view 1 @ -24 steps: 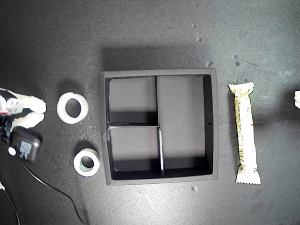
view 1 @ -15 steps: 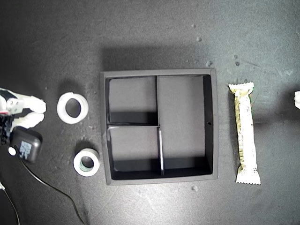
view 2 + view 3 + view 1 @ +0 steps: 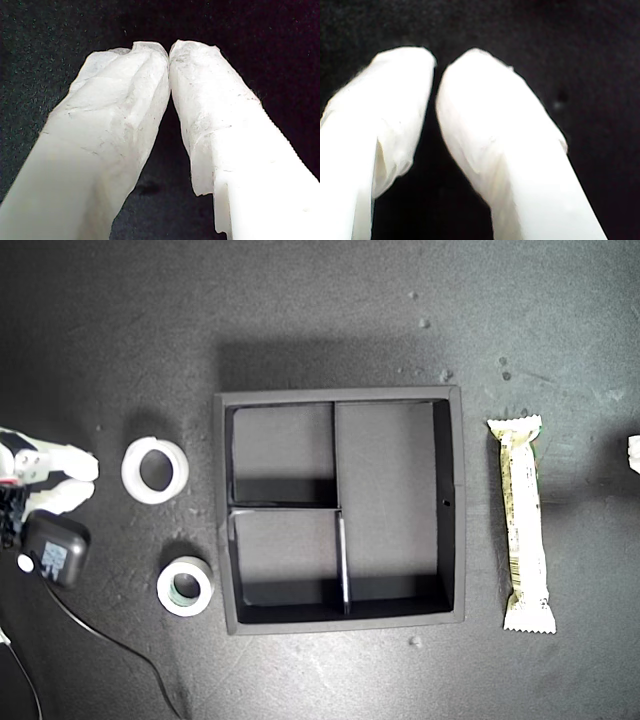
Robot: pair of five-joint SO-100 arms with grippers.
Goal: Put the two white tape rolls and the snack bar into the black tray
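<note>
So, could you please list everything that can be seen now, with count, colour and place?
tape rolls: two, white, on the dark surface at the exterior view's left of the tray; plain roll and roll with greenish core.
black tray: one, matte black, centre, three compartments, all empty.
snack bar: one, cream and pale green, lying lengthwise at the exterior view's right of the tray.
black box with cable: one, at the exterior view's left edge.
my first pincer: white, tips together, holding nothing.
my second pincer: white, tips nearly touching, holding nothing.
</note>
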